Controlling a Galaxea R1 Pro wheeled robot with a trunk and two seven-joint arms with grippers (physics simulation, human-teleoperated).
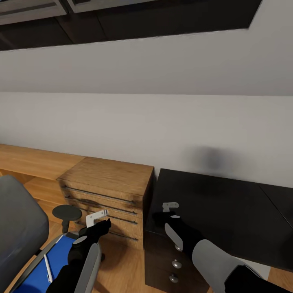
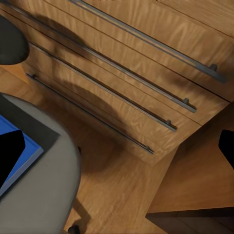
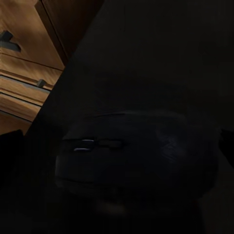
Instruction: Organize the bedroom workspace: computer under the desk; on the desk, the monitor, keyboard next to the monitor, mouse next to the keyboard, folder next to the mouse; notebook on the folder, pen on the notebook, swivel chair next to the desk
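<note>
Right under the right gripper (image 3: pixel 117 141) sits the mouse (image 3: pixel 131 156), dark on the black desk (image 1: pixel 228 211) near its left front corner; whether the jaws are parted I cannot tell. Over by the swivel chair (image 1: pixel 18 228), the left gripper (image 1: pixel 97 221) hangs in front of the light wooden drawer chest (image 1: pixel 110 191), its state just as unclear. On the chair seat lies the blue folder (image 1: pixel 36 270) with the white pen (image 1: pixel 47 268) on it.
</note>
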